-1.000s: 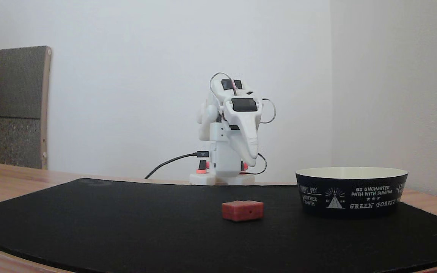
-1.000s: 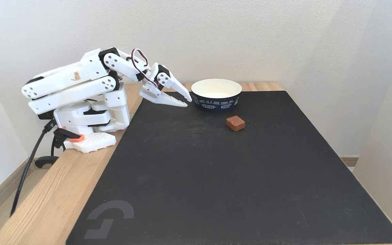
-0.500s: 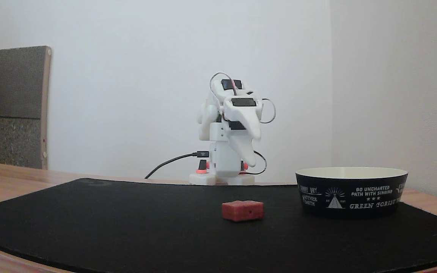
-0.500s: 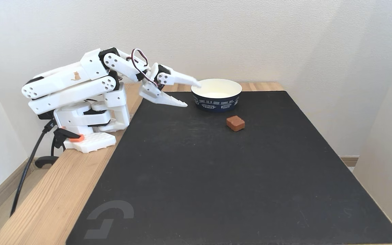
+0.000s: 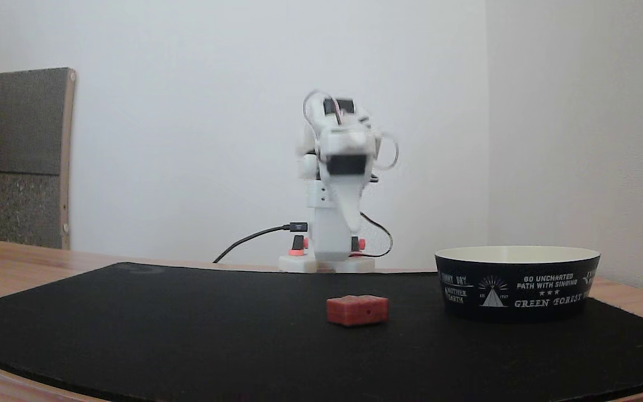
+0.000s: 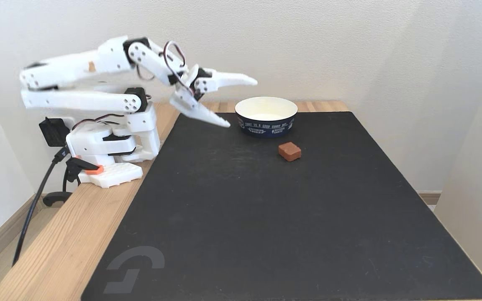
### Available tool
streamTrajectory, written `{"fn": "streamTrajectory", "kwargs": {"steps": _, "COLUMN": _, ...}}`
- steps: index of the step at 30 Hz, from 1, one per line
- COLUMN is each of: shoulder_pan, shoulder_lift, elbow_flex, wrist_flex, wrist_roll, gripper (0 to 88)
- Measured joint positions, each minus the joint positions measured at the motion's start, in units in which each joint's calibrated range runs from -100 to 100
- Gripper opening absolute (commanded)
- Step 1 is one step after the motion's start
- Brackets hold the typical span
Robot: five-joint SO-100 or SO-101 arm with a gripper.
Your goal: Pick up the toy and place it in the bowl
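Note:
The toy (image 5: 356, 310) (image 6: 289, 151), a small red block, lies on the black mat just in front of the bowl in one fixed view and to the left of it in the other. The bowl (image 5: 517, 285) (image 6: 266, 125) is black with white lettering and a cream inside, and nothing shows in it. My white gripper (image 6: 241, 102) is open wide and holds nothing. It hangs in the air to the left of the bowl, over the mat's far left corner, well apart from the toy. Seen from the front, the gripper (image 5: 349, 190) is blurred and points toward the camera.
A black mat (image 6: 266, 217) covers most of the wooden table (image 6: 57, 251). The arm's base (image 6: 111, 173) and a black cable (image 6: 36, 205) sit at the left edge. A wall stands close behind the bowl. A grey panel (image 5: 17, 156) leans beyond the table.
The gripper went from shut to open wide. The arm lifted out of its folded pose, and the gripper rose and turned a little away from the bowl. Toy and bowl stayed put.

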Motion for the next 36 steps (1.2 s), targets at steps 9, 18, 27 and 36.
{"fn": "streamTrajectory", "kwargs": {"steps": 9, "shoulder_pan": 10.9, "shoulder_lift": 48.29, "elbow_flex": -39.87, "wrist_flex": 6.42, "wrist_roll": 5.15, "gripper": 45.3}}
{"fn": "streamTrajectory", "kwargs": {"steps": 18, "shoulder_pan": 11.82, "shoulder_lift": 69.03, "elbow_flex": -59.33, "wrist_flex": 9.88, "wrist_roll": 17.25, "gripper": 45.3}}
{"fn": "streamTrajectory", "kwargs": {"steps": 27, "shoulder_pan": 9.49, "shoulder_lift": 89.09, "elbow_flex": -80.96, "wrist_flex": 17.31, "wrist_roll": 18.74, "gripper": 45.3}}
{"fn": "streamTrajectory", "kwargs": {"steps": 36, "shoulder_pan": 5.99, "shoulder_lift": 103.58, "elbow_flex": -93.43, "wrist_flex": 19.08, "wrist_roll": 20.54, "gripper": 45.3}}
